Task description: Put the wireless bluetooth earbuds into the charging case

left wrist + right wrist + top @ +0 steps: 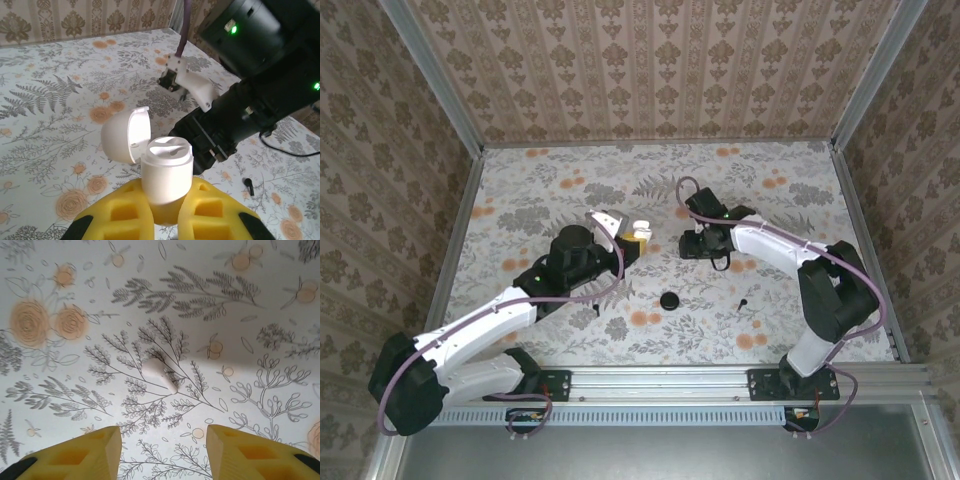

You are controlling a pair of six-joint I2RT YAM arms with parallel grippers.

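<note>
Broadly, start from the floral table (770,200) and the two arms meeting near its middle. Find the left gripper (632,240) clamped tight on the lower body of the charging case (167,175), held upright off the table with the open top facing up and the lid (125,137) swung back on its hinge, leftward in the left wrist view. Find the right gripper (162,432) just beside that case, pointed down, fingers parted partway with nothing between them. Look past its fingertips for a small white piece (160,375), bud-and-stem in shape and so probably an earbud, though not certainly. See it lying flat on the table, centred between the two fingers and clear of both. Read its fat end toward upper left and thin end toward lower right in the right wrist view, hence slantwise to the closing line. Judge the right arm by far the nearer; expect a wrist turn or short advance before closing. Note, nearer the bases, a round black piece (669,300) and, apart to its right, a tiny black stemmed piece (743,302), possibly earbuds too, neither in the way. Mind the tight quarters between the right wrist and the open case.
</note>
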